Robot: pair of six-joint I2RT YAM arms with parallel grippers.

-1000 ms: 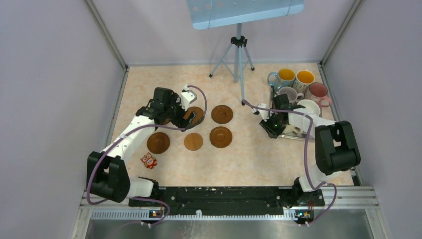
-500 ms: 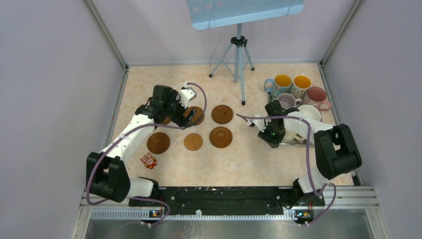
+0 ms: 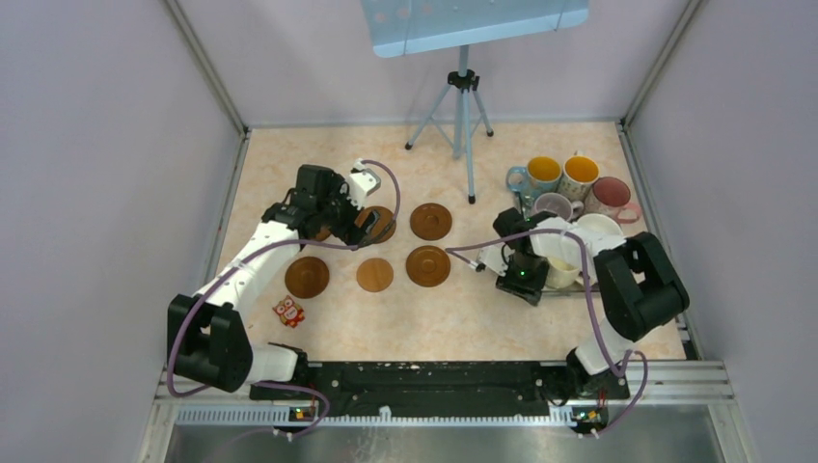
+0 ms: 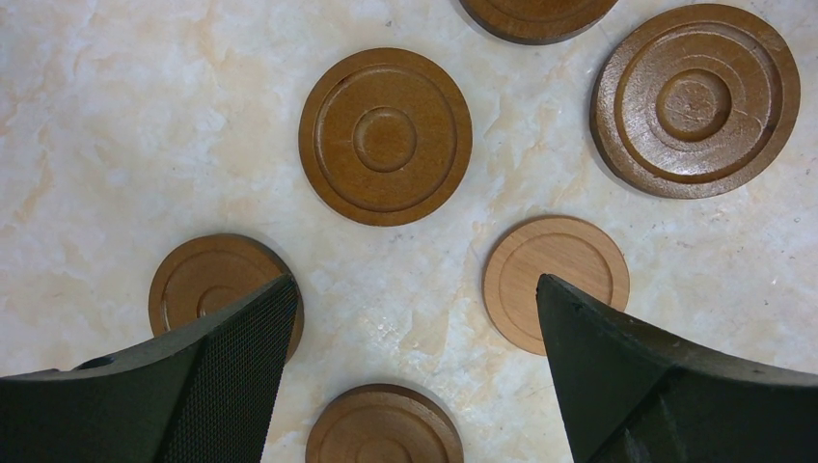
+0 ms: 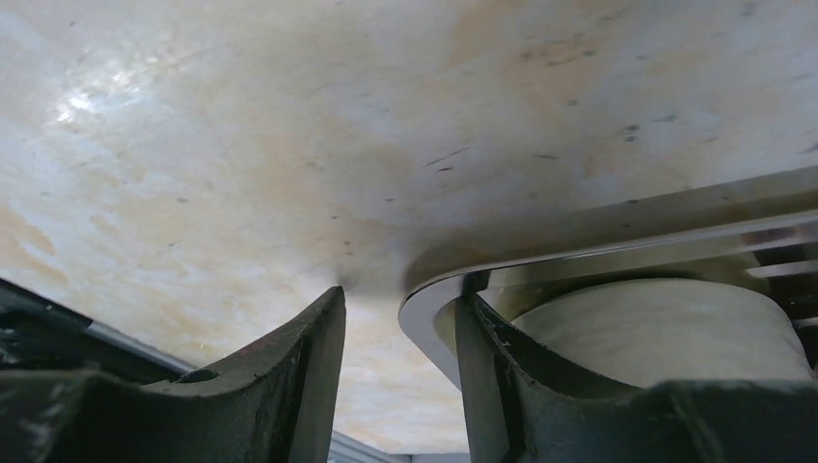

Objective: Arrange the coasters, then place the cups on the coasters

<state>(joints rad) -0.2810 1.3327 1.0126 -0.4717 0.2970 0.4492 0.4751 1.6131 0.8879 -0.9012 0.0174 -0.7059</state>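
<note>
Coasters (image 3: 427,265) lie in two rows left of centre on the bench (image 3: 463,318). My left hand (image 4: 415,280) hangs wide open above them. Cups (image 3: 579,176) cluster at right, the cream cup (image 5: 666,328) in the tray (image 5: 617,236). My right hand (image 5: 400,294) is parted, straddling the tray's corner rim and gripping nothing.

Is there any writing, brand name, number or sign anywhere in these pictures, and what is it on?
No text can be read anywhere.
The coasters carry only carved rings.
The patterned mug has a print too small to make out.
The red owl figure shows a face, no letters.
The blue board on the tripod shows no writing.
</note>
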